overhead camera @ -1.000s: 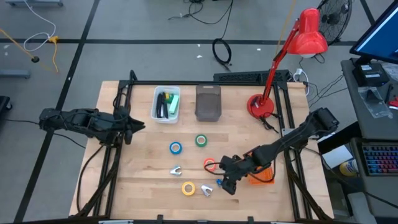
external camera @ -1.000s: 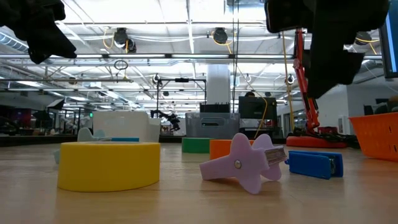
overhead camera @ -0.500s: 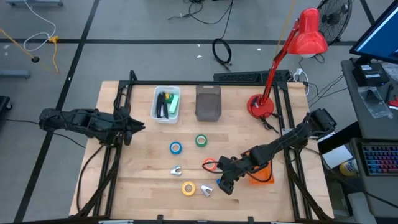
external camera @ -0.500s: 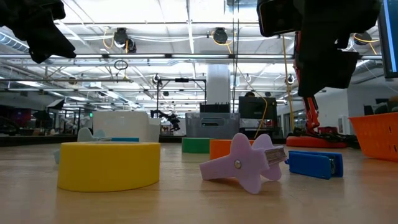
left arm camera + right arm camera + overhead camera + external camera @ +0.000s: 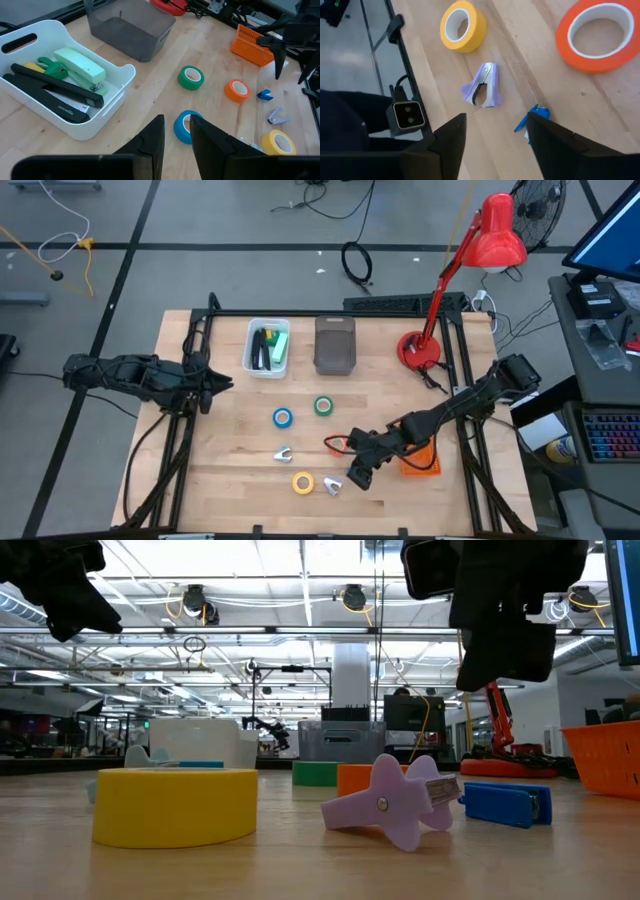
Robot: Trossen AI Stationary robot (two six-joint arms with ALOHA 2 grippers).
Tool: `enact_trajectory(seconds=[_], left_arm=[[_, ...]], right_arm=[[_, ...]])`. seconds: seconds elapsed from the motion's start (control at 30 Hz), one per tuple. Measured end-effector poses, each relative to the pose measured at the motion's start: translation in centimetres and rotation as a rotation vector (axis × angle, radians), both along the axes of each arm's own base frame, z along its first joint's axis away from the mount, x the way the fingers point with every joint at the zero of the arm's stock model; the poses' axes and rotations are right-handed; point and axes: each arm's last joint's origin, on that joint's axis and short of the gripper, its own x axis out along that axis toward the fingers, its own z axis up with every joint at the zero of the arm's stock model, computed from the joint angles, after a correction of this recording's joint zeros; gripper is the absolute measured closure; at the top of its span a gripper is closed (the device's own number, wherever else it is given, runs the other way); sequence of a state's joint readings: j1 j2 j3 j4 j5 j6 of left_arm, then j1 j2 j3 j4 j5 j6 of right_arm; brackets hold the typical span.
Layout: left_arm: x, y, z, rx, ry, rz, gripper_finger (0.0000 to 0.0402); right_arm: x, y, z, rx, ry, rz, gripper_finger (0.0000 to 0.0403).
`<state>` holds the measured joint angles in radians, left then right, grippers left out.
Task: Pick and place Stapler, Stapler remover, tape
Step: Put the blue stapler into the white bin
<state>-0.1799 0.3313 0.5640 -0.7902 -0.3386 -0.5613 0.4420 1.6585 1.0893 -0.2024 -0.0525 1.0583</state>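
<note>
Right gripper (image 5: 358,477) is hovering with its fingers spread wide and holding nothing, above the purple stapler remover (image 5: 483,92) and small blue stapler (image 5: 532,120) on the counter (image 5: 230,470), near the yellow tape (image 5: 303,482). Left gripper (image 5: 210,385) is waiting, slightly parted and empty, beside the white bin (image 5: 250,350).

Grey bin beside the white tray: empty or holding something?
Empty: the left wrist view shows the grey bin with a bare floor.

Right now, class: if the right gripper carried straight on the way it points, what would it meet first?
Probably the purple staple remover: it lies centred ahead of the open right gripper, with the small blue one just beside that line. Depth is hard to judge, so it might touch bare table first.
</note>
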Motion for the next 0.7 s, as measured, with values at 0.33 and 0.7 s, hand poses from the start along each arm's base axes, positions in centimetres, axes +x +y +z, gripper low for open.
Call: enact_trajectory(seconds=[0.33,0.7], left_arm=[[0.00,0.00,0.00,0.006,0.001,-0.004,0.0309],[-0.11,0.01,-0.18,0.008,0.024,-0.008,0.0309]], right_arm=[[0.27,-0.08,0.18,0.014,-0.025,-0.038,0.0123],[-0.14,0.22,0.33,-0.004,0.037,-0.120,0.0121]])
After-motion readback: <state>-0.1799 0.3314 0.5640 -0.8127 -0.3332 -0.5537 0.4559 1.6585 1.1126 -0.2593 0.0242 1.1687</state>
